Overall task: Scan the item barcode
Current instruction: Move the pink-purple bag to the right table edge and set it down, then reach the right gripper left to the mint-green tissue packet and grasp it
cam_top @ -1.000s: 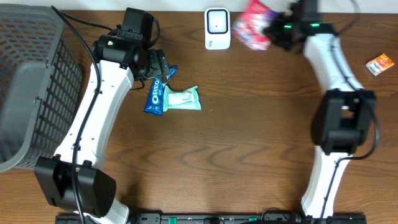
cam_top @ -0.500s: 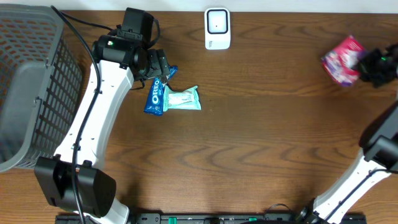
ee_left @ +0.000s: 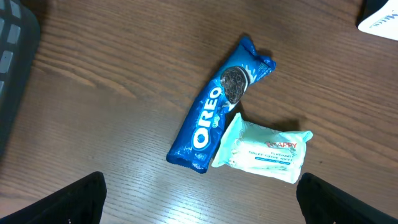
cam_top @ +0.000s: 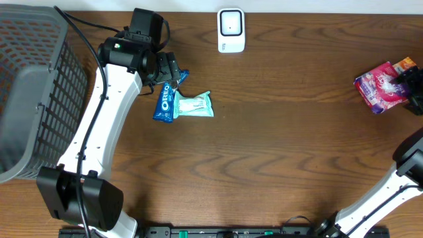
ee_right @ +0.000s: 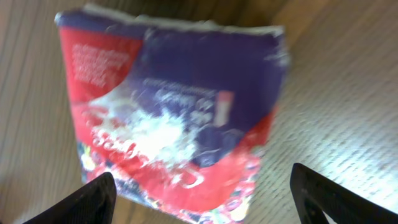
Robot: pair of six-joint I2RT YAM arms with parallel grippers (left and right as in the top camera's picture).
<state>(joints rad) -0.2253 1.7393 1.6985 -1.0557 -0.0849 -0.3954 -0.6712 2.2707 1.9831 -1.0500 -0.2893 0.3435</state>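
Right gripper (ee_right: 204, 177) has its jaws spread wide and it isn't clamping anything. The red-and-purple snack bag (ee_right: 174, 118) is lying flat on the wooden table (cam_top: 284, 145) right in front of it, sitting in the gap between the two fingers (ee_right: 93, 199). I can't tell whether either finger is brushing the bag's edge, because the wrist view is pretty blurry. From overhead there's a small orange packet (cam_top: 406, 65) right up against the bag's far corner, just beside this gripper.

The white barcode scanner (cam_top: 230, 30) is well apart from the right gripper, way off across the table and a lot nearer to the left one.

Left gripper (ee_left: 202, 180) is also wide open, holding nothing and hovering over the table. The blue Oreo pack (ee_left: 214, 121) lies just ahead of its fingertips (ee_left: 81, 199), roughly centred in the gap and tilted diagonally. A mint-green soft pack (ee_left: 264, 152) is touching the Oreo pack's side, toward the right-hand finger in that view. The print on it is too small for me to read properly.

The grey mesh basket (cam_top: 33, 86) sits out past the left arm, on the side away from the right gripper.
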